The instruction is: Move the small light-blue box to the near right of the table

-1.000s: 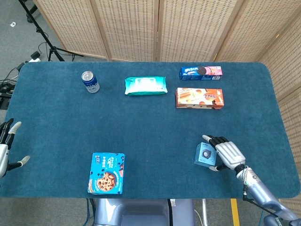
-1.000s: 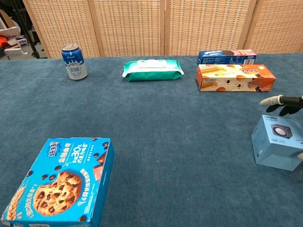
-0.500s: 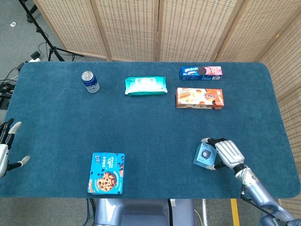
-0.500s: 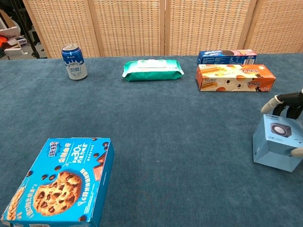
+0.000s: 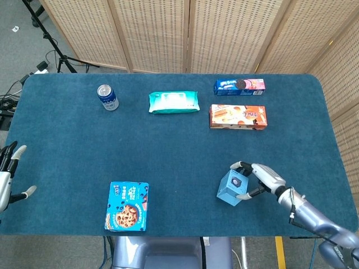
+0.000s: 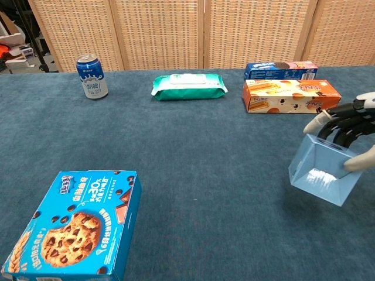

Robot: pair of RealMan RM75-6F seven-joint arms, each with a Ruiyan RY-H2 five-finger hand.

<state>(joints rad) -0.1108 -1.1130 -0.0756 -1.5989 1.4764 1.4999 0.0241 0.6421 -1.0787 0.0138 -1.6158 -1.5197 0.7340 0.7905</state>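
The small light-blue cardboard box (image 5: 231,189) is in the grasp of the robot's right hand (image 5: 259,178), toward the near right part of the dark blue carpeted table (image 5: 168,145). The fingers (image 6: 335,124) curl over the box's top edge while the thumb presses its right side, so the box is gripped between them. It is tilted, one lower corner pointing down; from the chest view (image 6: 321,171) it looks lifted clear of the cloth, though I cannot tell for sure whether that corner touches. The face with the round dark mark turns upward in the head view.

The left hand (image 5: 7,175) shows only at the far left edge of the head view, off the table's near left corner, fingers spread apart and holding nothing.

At the near left of the table lies a blue cookie box with a chocolate-chip biscuit printed on its lid (image 5: 127,205), flat on the cloth. Along the far side stand a blue and white drink can (image 5: 106,97), upright, then a teal soft pack of wet wipes (image 5: 174,102) lying flat, and further right a blue and pink sandwich-biscuit box (image 5: 239,86) with an orange snack box (image 5: 238,116) just in front of it. Woven wicker screen panels (image 5: 185,33) stand behind the table.
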